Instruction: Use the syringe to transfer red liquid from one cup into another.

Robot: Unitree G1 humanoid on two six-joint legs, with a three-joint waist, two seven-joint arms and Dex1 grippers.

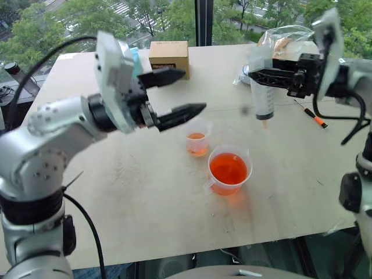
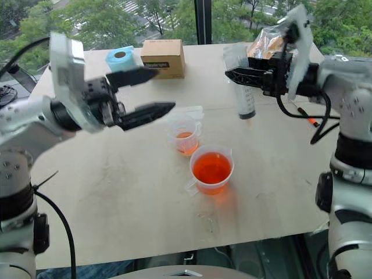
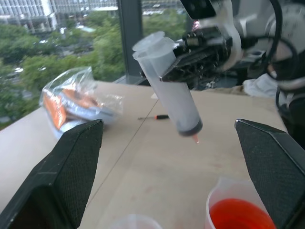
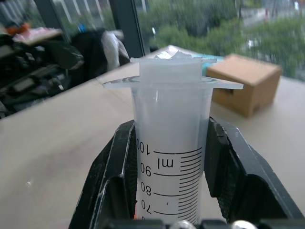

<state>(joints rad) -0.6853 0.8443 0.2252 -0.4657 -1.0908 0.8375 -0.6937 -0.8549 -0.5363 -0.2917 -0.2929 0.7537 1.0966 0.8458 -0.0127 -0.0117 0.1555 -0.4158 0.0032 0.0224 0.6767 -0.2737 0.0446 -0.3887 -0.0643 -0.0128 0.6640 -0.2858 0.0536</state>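
The syringe [image 1: 263, 93] hangs in the air, tip down, clenched around its barrel by the right gripper [image 1: 260, 75], with the white plunger pushed far into the barrel. It is above the desk [image 1: 145, 197], behind the larger cup [image 1: 229, 170] and to its right side. This larger cup holds the red liquid [image 1: 227, 168] almost to the middle. The smaller cup [image 1: 197, 138] stands just beside the larger cup, behind it on the left, with only a little red liquid at its bottom.

The left gripper [image 1: 180, 93] is released, its two black fingers far apart, and it hovers above the smaller cup, holding nothing.

I judge that the step in hand is to bring the syringe to the larger cup for filling. The next move asks to lower the tip straight into the red liquid, then the free gripper must pull the plunger.

On the barrel I can read "ml" and the scale numbers 100, 90, 80 and 70. The cardboard box [image 1: 169, 56] far behind the larger cup has a dark label, but it is too small to read
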